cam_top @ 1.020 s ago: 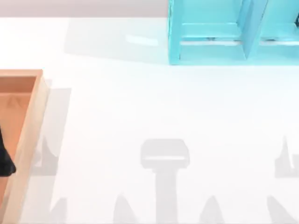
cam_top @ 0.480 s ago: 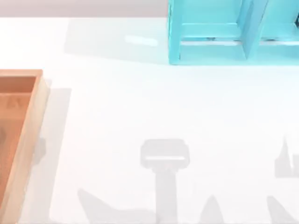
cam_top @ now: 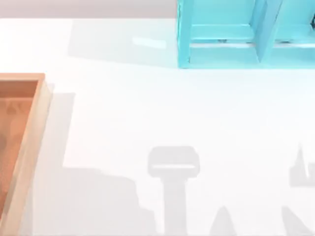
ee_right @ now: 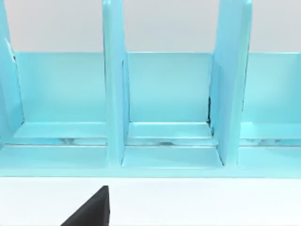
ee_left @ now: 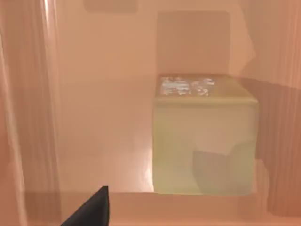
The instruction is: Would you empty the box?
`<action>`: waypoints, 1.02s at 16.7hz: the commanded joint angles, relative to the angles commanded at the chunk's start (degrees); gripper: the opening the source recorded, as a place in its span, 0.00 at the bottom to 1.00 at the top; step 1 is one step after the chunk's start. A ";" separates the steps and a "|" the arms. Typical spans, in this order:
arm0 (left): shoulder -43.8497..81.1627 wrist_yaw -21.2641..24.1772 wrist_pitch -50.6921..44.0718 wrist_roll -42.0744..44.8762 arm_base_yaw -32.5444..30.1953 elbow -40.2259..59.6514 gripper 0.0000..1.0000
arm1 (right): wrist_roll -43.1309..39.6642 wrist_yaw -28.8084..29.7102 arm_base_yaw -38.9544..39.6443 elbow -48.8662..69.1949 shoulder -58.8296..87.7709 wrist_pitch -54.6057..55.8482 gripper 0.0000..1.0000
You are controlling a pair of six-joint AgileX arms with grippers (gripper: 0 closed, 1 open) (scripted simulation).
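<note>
The box (cam_top: 34, 132) is a shallow wooden tray with an orange-brown floor and light tan rims, cut off by the top view's left edge. The left wrist view looks down into the box (ee_left: 103, 117). On its floor a pale yellow-green cube (ee_left: 204, 136) stands upright, close to one wall. A black tip of my left gripper (ee_left: 91, 209) hangs above the floor beside the cube, apart from it. A black tip of my right gripper (ee_right: 91, 207) hovers over the white table, facing the shelf.
A turquoise shelf unit (cam_top: 221, 54) with upright dividers stands at the back right; the right wrist view faces its open compartments (ee_right: 164, 89). The white table (cam_top: 147, 108) carries broad grey arm shadows along its front edge.
The black gripper part that stood over the box at the top view's left edge is gone from that view. A broad shadow has spread across the front left of the table.
</note>
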 joint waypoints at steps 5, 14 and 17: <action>8.24 0.02 -6.59 2.06 1.82 6.60 1.00 | 0.00 0.00 0.00 0.00 0.00 0.00 1.00; 10.03 0.02 0.05 1.99 1.72 1.33 1.00 | 0.00 0.00 0.00 0.00 0.00 0.00 1.00; 12.32 0.02 9.31 2.14 1.83 -4.33 1.00 | 0.00 0.00 0.00 0.00 0.00 0.00 1.00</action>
